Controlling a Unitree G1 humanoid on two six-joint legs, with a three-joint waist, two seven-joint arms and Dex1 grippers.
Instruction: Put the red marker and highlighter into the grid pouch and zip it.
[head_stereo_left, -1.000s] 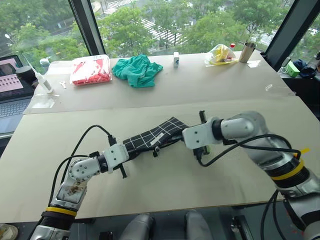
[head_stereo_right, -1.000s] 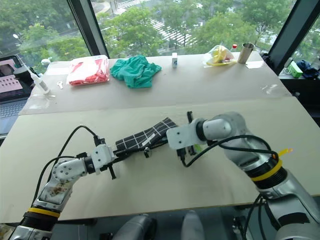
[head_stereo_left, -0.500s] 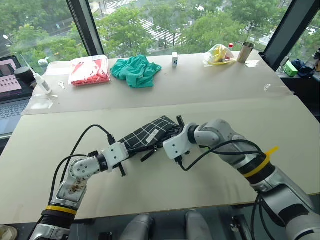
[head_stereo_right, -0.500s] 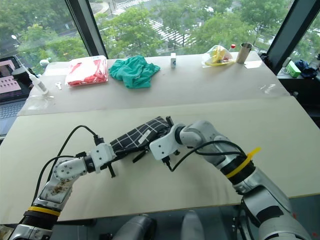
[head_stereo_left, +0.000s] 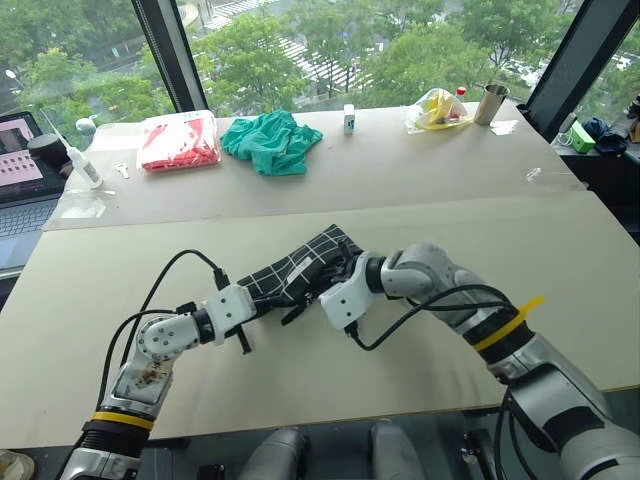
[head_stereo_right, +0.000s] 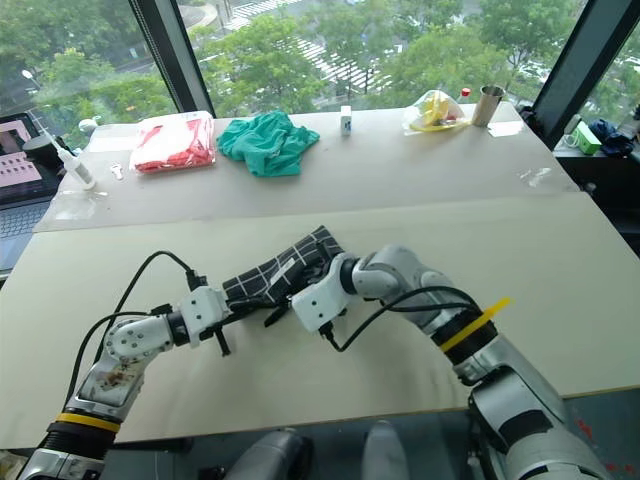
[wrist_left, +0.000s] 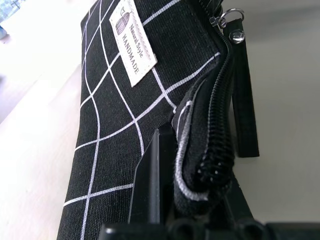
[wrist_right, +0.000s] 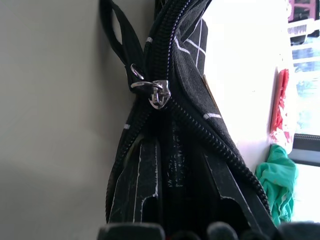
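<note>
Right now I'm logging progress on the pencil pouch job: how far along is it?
Not done yet, but no pens lie on the table, so they are probably inside, though that can't be seen. In hand: the left gripper pinches the grid pouch at one end, and the right gripper is inside its open mouth. Left: the zipper slider sits partway, so zipping remains.

Far table edge — green cloth (head_stereo_left: 272, 139), red packet (head_stereo_left: 182, 141), metal cup (head_stereo_left: 493, 103), laptop (head_stereo_left: 22, 170).

Left gripper (head_stereo_left: 243, 312) and right gripper (head_stereo_left: 322, 283) meet grid pouch (head_stereo_left: 300, 265).
</note>
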